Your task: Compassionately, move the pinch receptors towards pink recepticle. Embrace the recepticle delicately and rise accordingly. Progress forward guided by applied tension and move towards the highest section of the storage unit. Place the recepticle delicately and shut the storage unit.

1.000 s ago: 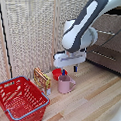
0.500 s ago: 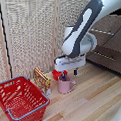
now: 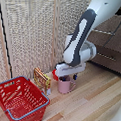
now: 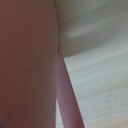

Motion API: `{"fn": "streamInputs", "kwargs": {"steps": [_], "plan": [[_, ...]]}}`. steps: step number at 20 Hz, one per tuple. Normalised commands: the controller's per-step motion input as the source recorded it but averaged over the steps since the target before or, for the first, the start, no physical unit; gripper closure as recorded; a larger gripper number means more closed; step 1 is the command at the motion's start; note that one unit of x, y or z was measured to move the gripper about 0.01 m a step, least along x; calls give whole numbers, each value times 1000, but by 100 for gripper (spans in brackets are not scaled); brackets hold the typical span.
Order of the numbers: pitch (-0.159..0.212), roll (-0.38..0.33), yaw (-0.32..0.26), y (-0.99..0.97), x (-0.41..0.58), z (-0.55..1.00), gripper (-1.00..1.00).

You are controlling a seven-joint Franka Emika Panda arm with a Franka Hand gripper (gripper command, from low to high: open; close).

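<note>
The pinch receptors (image 3: 68,76) hang down at the pink recepticle (image 3: 64,85), one dark finger (image 3: 74,77) showing beside its rim; they are spread. The mug stands on the wooden floor (image 3: 93,103), between a red basket (image 3: 19,98) and the storage unit (image 3: 110,45). In the wrist view, pink wall (image 4: 25,65) fills most of the picture

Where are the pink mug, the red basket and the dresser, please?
pink mug (image 3: 64,86), exterior view, on its side wall.
red basket (image 3: 18,100), exterior view, on its wire floor.
dresser (image 3: 110,42), exterior view, on a drawer front.
</note>
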Motion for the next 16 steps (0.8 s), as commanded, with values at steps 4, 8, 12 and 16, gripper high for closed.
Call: {"fn": "streamInputs", "kwargs": {"steps": [4, 8, 12, 16], "plan": [[-2, -26, 2, 94, 0, 0, 100], [3, -55, -15, 184, 39, 6, 100], [15, -49, 7, 144, 98, 0, 100], [52, -10, 45, 22, 20, -1, 100]]}}
